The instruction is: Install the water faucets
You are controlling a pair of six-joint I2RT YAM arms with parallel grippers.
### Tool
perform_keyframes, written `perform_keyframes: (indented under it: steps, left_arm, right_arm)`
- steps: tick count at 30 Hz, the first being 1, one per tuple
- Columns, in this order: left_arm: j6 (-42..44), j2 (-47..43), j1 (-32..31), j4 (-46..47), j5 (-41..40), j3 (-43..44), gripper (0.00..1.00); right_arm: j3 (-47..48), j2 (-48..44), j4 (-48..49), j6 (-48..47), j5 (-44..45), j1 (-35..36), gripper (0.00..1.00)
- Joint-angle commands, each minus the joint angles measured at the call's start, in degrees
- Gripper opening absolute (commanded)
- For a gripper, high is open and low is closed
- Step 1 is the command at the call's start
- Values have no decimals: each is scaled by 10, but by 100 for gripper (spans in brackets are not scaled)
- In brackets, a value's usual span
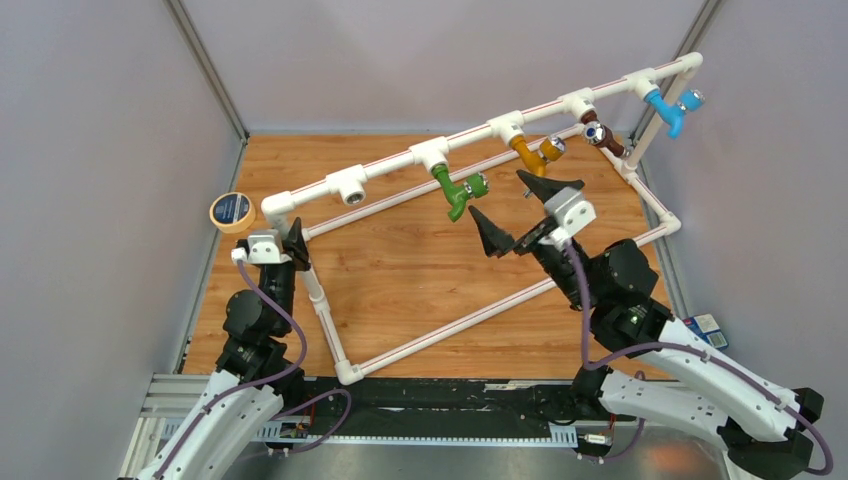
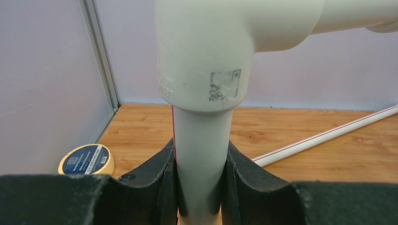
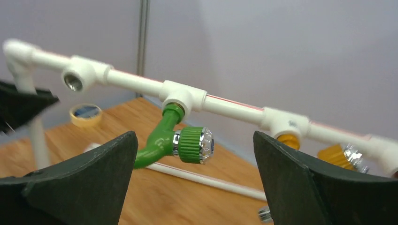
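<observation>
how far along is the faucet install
Done: the green faucet, orange faucet, brown faucet and blue faucet hang from the top pipe. In hand: no faucet; the right gripper is open beside the green faucet, the left gripper clamps the upright pipe. Left: the leftmost tee fitting is empty; no loose faucet in view.

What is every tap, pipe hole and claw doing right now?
green faucet, fixed into its fitting, nobody holding it
orange faucet, fixed in
brown faucet, fixed in
blue faucet, fixed in
leftmost fitting, hole empty
left claw, shut on the upright pipe
right claw, open, holding nothing
tape roll, lying flat
</observation>
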Motion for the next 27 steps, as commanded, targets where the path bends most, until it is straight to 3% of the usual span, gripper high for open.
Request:
perform_keyframes:
  steps: [1, 5, 15, 20, 21, 24, 27]
  left_arm:
    - [-1, 14, 3, -25, -6, 8, 0]
    - [4, 15, 3, -24, -7, 7, 0]
    - [4, 18, 1, -26, -3, 7, 0]
    - [5, 15, 2, -27, -6, 7, 0]
    - [5, 15, 3, -27, -6, 6, 0]
    - [4, 17, 3, -26, -4, 7, 0]
    - [1, 19, 1, -26, 0, 7, 0]
  right_arm:
    - [4, -15, -143, -484, -105, 10, 100]
    - [-41, -4, -123, -740, -95, 11, 100]
    - [-40, 130, 75, -873, -61, 3, 99]
    - [-42, 181, 131, -815, -52, -14, 90]
    - [-47, 188, 146, -798, -51, -15, 83]
    - [-52, 198, 195, -683, -63, -15, 74]
    - [-40, 199, 217, -488, -94, -14, 58]
